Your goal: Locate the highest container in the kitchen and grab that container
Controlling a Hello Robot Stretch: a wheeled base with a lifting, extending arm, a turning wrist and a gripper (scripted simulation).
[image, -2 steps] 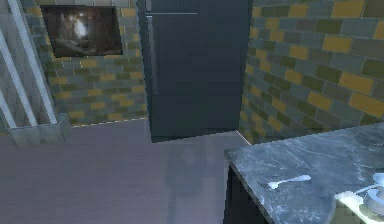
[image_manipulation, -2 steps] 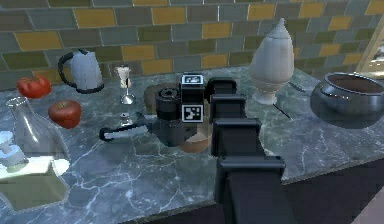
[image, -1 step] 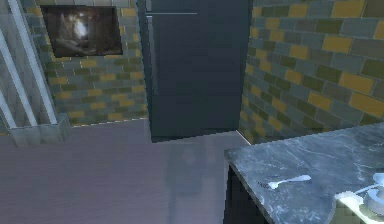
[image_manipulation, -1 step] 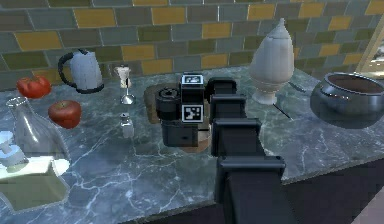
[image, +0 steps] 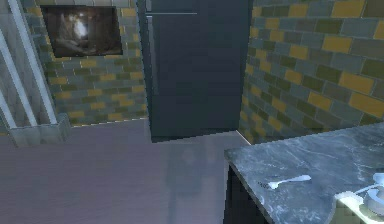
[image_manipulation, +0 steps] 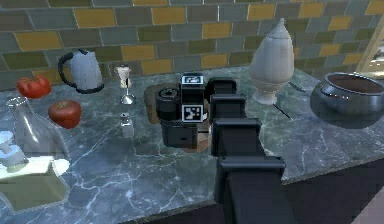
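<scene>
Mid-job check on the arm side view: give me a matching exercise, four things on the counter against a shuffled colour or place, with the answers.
Things:
1. kettle
2. vase
3. bowl
4. nearer tomato

Descriptions:
a. dark, at the arm side view's right edge
b. red
c. white, tall, narrow at the top
d. pale with a dark handle, by the brick wall at the arm side view's left

Pairs: 1-d, 2-c, 3-a, 4-b

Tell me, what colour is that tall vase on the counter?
The vase is off-white; arm side view.

Dark square-section arm (image_manipulation: 242,155), black-marked white squares (image_manipulation: 191,109)
</scene>
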